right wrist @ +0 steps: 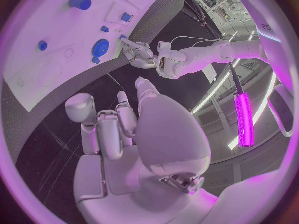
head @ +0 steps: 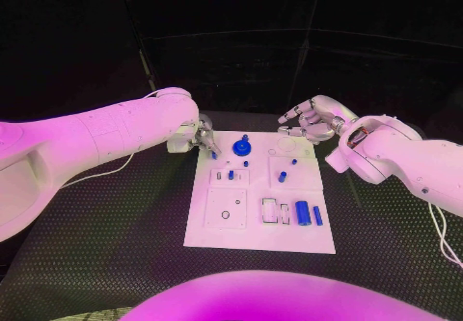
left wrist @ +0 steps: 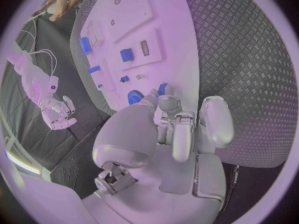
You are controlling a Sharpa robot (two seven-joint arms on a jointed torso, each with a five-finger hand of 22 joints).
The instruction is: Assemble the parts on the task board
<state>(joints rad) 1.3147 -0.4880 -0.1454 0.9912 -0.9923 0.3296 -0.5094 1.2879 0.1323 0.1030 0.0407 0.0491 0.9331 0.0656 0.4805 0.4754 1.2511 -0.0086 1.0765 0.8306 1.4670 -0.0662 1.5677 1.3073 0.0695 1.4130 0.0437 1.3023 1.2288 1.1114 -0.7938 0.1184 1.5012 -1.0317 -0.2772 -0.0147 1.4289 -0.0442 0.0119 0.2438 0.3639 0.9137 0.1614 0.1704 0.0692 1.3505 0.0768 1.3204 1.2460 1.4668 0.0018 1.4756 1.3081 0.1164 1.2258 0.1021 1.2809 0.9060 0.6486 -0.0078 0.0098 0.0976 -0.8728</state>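
The white task board (head: 253, 231) lies in the middle of the table. My left hand (head: 201, 137) is at its far left corner with fingers curled in. A small blue peg (left wrist: 162, 88) sits right at the fingertips (left wrist: 167, 102); whether it is pinched is unclear. The same peg (head: 214, 155) stands at the board's edge beside a round blue knob (head: 242, 147). My right hand (head: 310, 119) hovers over the board's far right corner, fingers apart and loosely bent, holding nothing. Near the front of the board lie a large blue cylinder (head: 303, 212) and a thin blue bar (head: 318, 215).
Small blue pegs (head: 283, 176) stand in the board's middle row, and another (head: 231, 175) sits in a square recess. A square plate with a small ring (head: 226, 215) takes the board's front left. Black patterned table (head: 116, 227) surrounds the board.
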